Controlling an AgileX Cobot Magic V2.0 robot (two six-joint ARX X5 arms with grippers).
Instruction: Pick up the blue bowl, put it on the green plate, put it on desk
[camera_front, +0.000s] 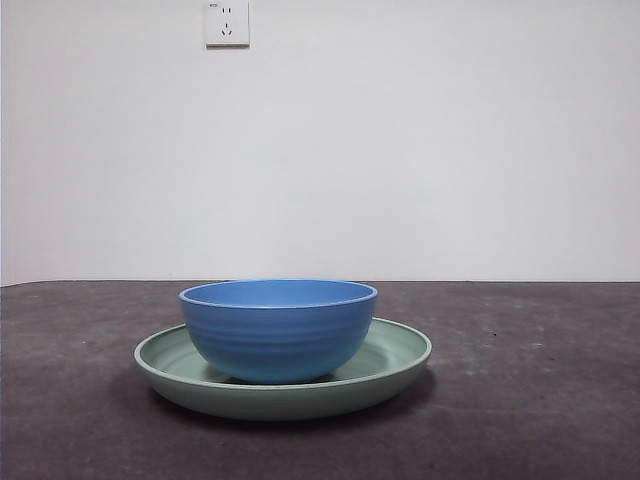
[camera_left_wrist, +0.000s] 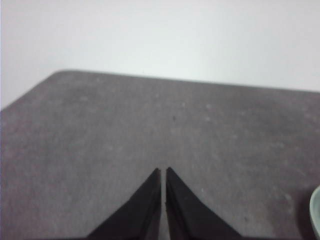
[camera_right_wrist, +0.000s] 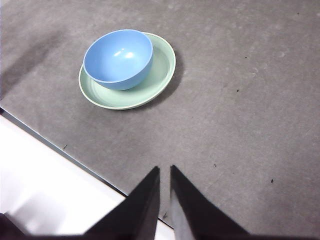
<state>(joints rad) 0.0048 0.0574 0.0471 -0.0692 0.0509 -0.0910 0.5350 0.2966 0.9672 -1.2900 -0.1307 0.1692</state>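
We are looking at a dark grey-brown, faintly speckled counter (camera_front: 540, 400). The green plate (camera_front: 395, 365) is lying directly on it, upright. Around the plate the matte surface is showing pale scuffs and a soft shadow just beside the plate's rim.

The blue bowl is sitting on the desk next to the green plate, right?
Not quite. The blue bowl is sitting on the green plate, not beside it on the desk. The front view shows this, and so does the right wrist view.
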